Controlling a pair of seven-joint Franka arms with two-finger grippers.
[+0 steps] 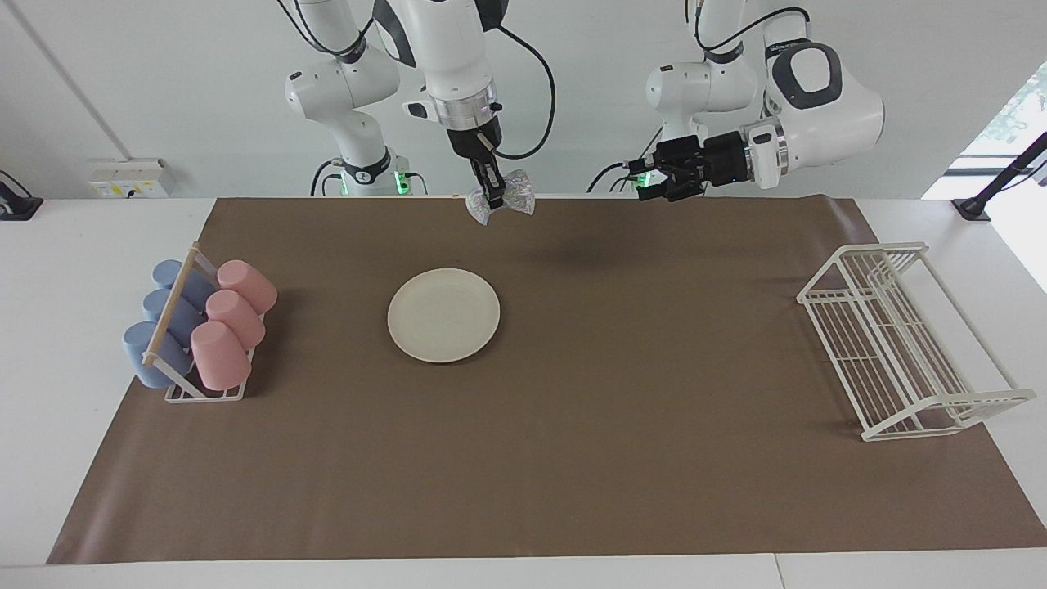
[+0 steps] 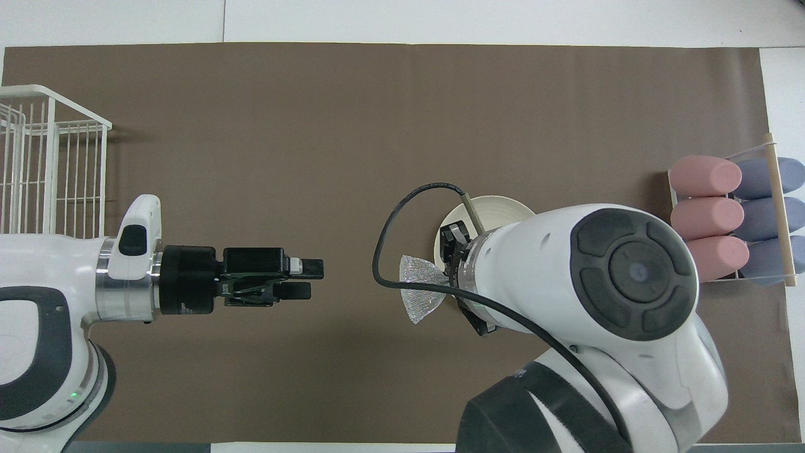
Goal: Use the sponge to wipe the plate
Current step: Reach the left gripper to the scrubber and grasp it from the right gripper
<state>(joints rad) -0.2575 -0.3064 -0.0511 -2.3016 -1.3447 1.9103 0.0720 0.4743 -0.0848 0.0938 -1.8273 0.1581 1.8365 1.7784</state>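
Note:
The cream plate [image 1: 443, 315] [image 2: 497, 211] lies flat on the brown mat, with nothing on it. High in the air, my right gripper [image 1: 493, 199] is shut on the silvery sponge [image 1: 517, 195] [image 2: 422, 292], which fans out on both sides of the fingers. In the overhead view the sponge hangs over the mat just off the plate's rim, on the side toward the left arm's end. My right arm hides much of the plate there. My left gripper [image 1: 646, 182] [image 2: 308, 279] is open and empty. It is held level in the air and points at the sponge, with a gap between them.
A white rack [image 1: 176, 391] holding pink and blue cups [image 1: 233, 315] stands at the right arm's end of the mat. A white wire dish rack [image 1: 900, 343] [image 2: 50, 157] stands at the left arm's end. The brown mat [image 1: 572, 458] covers most of the table.

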